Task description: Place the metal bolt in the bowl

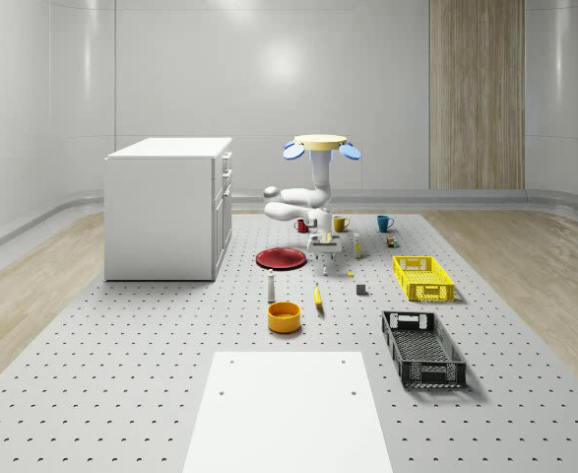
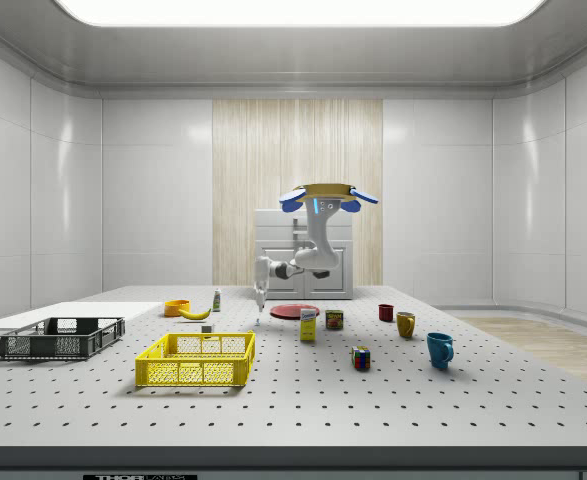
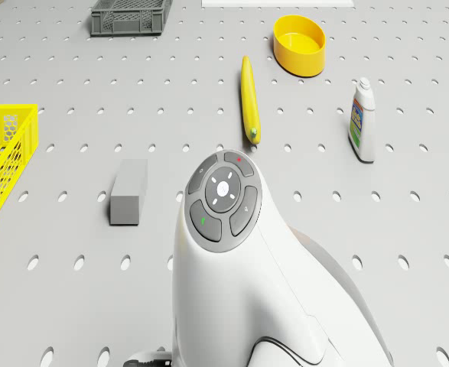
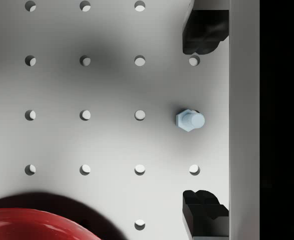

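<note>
The metal bolt (image 4: 190,120) is pale blue-grey and stands on its head on the perforated table, close to the red plate. My gripper (image 4: 202,121) hangs straight above it, open, with one black finger (image 4: 204,32) on each side and wide gaps to the bolt. The drone (image 1: 320,146) hovers over the table's far middle, with the arm bent down so the gripper (image 1: 326,254) is low, beside the red plate (image 1: 282,258). The yellow-orange bowl (image 1: 284,316) sits nearer the camera and holds nothing; it also appears in the drone view (image 3: 299,44).
A banana (image 3: 249,99), a white bottle (image 3: 362,121) and a grey block (image 3: 128,191) lie between the gripper and the bowl. A yellow crate (image 1: 423,277) and a black crate (image 1: 423,348) stand at the whole-scene view's right. Mugs (image 1: 385,224) and a white cabinet (image 1: 168,207) stand behind.
</note>
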Available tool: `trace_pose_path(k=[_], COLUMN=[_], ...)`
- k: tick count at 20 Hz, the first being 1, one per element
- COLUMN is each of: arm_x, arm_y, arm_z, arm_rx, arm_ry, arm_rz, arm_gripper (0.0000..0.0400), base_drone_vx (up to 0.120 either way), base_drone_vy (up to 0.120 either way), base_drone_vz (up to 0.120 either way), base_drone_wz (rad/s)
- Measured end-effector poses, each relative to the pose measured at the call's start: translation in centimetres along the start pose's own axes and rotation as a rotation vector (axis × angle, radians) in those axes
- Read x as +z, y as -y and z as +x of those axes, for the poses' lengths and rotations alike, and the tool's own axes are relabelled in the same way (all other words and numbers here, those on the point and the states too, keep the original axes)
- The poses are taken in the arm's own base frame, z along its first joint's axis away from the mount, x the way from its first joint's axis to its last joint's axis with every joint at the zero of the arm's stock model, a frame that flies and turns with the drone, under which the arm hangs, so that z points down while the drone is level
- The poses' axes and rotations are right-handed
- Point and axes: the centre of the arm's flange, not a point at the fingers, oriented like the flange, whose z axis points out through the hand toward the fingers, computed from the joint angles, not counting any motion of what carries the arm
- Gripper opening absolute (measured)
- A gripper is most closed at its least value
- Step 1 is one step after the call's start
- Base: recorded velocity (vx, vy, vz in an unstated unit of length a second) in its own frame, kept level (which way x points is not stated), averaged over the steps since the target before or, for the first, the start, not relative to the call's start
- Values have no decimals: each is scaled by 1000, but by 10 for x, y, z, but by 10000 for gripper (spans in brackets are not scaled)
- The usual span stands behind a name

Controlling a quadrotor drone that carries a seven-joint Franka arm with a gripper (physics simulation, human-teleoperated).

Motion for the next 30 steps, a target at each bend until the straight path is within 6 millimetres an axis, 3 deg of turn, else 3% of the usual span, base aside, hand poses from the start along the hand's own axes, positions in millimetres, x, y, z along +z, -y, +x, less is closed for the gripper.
trace_pose_path(k=[8,23,24,26,30], arm_x=[31,50,51,52,53], arm_y=[4,14,14,14,14], arm_z=[4,14,14,14,14], arm_rx=[0,0,0,0,0], arm_ry=[0,0,0,0,0], arm_rz=[0,0,0,0,0], arm_gripper=[400,400,334,242,152], base_drone_vx=[0,0,0,0,0], base_drone_vy=[0,0,0,0,0], base_drone_vz=[0,0,0,0,0], base_drone_wz=[0,0,0,0,0])
